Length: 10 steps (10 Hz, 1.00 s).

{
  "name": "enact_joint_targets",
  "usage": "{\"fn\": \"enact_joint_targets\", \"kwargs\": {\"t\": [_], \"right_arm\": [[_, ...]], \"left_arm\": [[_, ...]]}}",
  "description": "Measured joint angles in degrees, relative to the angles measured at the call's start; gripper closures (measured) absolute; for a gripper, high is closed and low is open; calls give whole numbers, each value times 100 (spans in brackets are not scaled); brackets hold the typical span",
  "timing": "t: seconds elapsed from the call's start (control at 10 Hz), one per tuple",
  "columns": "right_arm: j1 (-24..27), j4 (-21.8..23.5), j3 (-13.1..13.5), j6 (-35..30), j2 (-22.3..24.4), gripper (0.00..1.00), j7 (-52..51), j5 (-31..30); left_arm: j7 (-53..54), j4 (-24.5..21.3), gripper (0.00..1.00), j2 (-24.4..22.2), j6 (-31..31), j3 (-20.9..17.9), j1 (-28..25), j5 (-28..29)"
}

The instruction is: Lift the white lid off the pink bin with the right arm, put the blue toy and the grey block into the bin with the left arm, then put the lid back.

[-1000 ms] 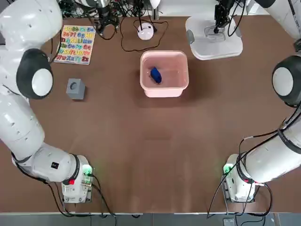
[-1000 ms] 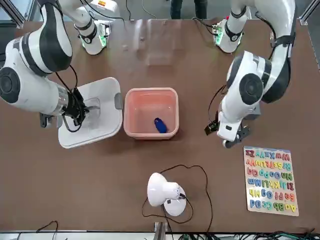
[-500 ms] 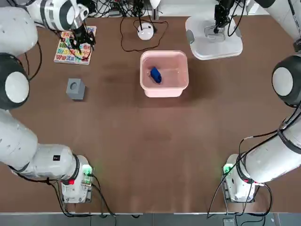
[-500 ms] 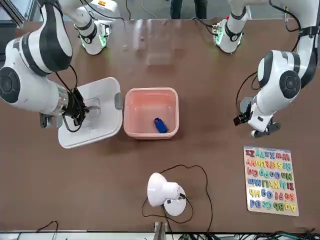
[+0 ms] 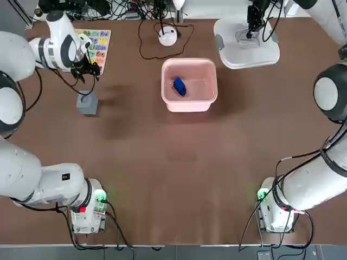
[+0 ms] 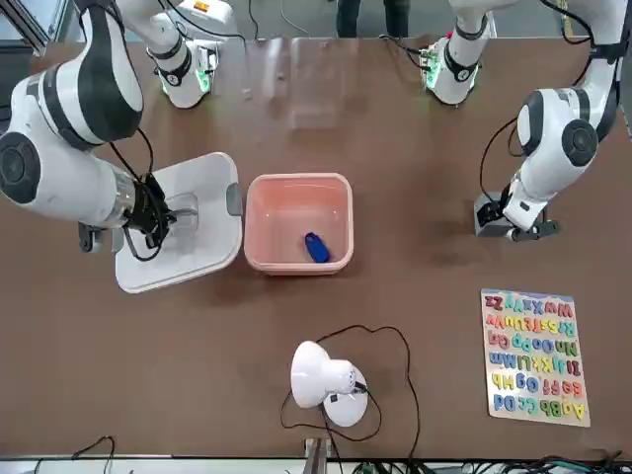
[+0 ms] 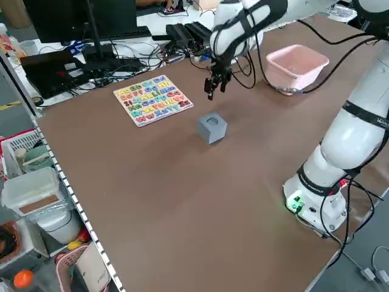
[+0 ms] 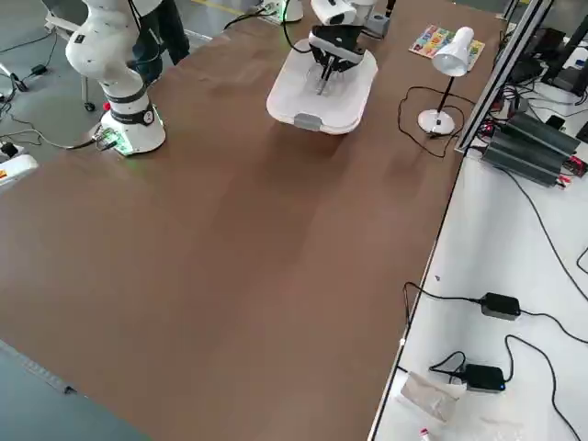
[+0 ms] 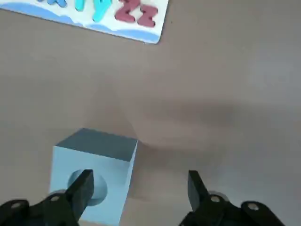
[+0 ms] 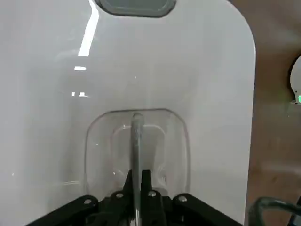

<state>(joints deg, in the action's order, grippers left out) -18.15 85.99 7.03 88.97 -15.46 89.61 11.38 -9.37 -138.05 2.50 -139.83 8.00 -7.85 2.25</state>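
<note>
The pink bin (image 5: 190, 100) stands mid-table with the blue toy (image 5: 179, 86) inside it. Beside the bin, toward the far right, lies the white lid (image 5: 263, 54); my right gripper (image 5: 254, 26) is shut on the bar of its recessed handle (image 10: 136, 136). The grey block (image 5: 87, 102) sits on the table at the left. My left gripper (image 5: 87, 67) hangs open just beyond and above it. In the left wrist view the block (image 9: 91, 174) lies by one fingertip (image 9: 83, 186), not centred between the two.
A colourful alphabet puzzle board (image 5: 89, 50) lies at the far left, close behind the left gripper. A round white device (image 5: 168, 37) with a black cable sits behind the bin. Both arm bases stand at the near edge.
My left arm has swung away from the bin area, across the puzzle board, and come down close to the grey block. The right gripper and lid have not moved.
</note>
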Motion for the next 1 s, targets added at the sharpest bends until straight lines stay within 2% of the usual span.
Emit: {"fn": "enact_joint_targets", "kwargs": {"t": [0.3, 0.6, 0.8, 0.9, 1.0], "right_arm": [[0, 0, 2, 0, 0, 93, 0, 0], [0, 0, 2, -1, 0, 93, 0, 0], [0, 0, 2, -1, 0, 93, 0, 0], [0, 0, 2, -1, 0, 93, 0, 0], [0, 0, 2, -1, 0, 93, 0, 0]], "left_arm": [[28, -680, 11, 5, -555, 17, -31, 340], [61, -777, 15, 1, -602, 15, -355, 634], [130, -782, 22, 2, -602, 17, -427, 655], [131, -783, 31, 2, -602, 33, -413, 656], [131, -788, 32, 2, -602, 72, -404, 656]]}}
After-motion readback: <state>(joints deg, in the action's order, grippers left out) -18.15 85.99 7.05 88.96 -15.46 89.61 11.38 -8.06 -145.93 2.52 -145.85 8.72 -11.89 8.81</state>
